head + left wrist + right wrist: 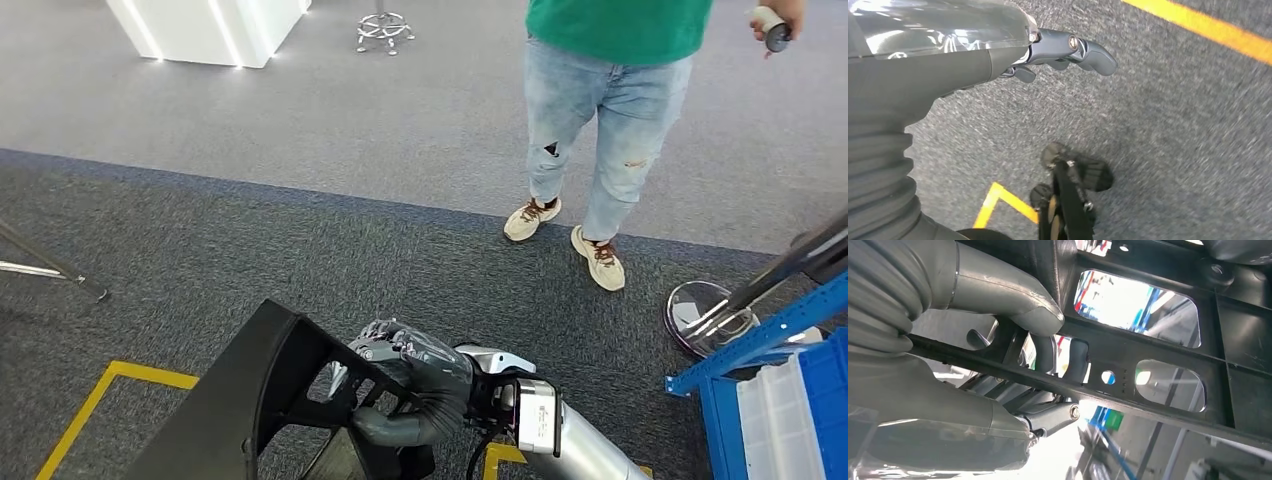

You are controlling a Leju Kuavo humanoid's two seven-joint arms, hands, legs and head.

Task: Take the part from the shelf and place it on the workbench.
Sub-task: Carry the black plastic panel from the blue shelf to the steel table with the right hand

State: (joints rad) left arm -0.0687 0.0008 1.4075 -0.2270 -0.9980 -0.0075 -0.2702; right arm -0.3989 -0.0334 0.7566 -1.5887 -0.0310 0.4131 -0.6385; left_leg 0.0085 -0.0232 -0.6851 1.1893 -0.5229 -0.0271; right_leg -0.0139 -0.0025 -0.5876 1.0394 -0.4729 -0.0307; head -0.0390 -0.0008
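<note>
right hand (400,385): fingers threaded through a cut-out of the large black ribbed plastic frame part (250,400), gripping a rib so it hangs carried over grey carpet (300,250) | left hand (1068,50): empty, fingers extended, hanging free | blue shelf (770,380) beside; person (610,100) ahead | tabletop unseen; step: likely transit

A: What colour is the part (240,400)?

B: Black, at six o'clock in the head view, in a grey hand (415,385) on a silver arm (575,445).

A: And the floor?

B: Dark speckled carpet (300,250) with yellow tape lines (90,405); paler grey toward twelve. At five o'clock, a blue shelf (760,345).

A: The person?

B: Green shirt (615,25), light blue jeans (600,110), beige shoes (598,258).
</note>
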